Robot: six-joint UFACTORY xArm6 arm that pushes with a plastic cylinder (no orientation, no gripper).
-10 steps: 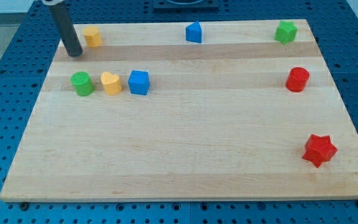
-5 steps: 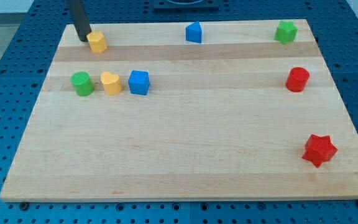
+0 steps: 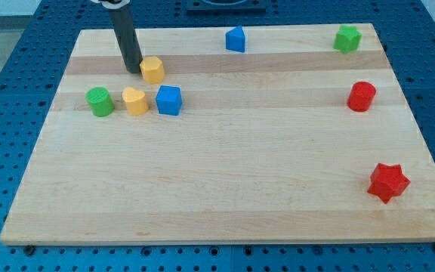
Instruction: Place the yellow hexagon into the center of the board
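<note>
Contact is seen between my tip [image 3: 134, 70] and the yellow plastic hexagon block [image 3: 152, 69], on its left side, far from centre. Tool jaws are absent. Risk: collision with the blue cube [image 3: 169, 100] just below.

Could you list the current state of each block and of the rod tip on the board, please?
my tip: down on the board, against the view's left side of the yellow hexagon.
yellow hexagon: upright, above the row of three.
green cylinder: upright, left end of the row.
yellow heart block: flat, mid-row.
blue cube: right end of the row.
red star: flat, alone.
</note>
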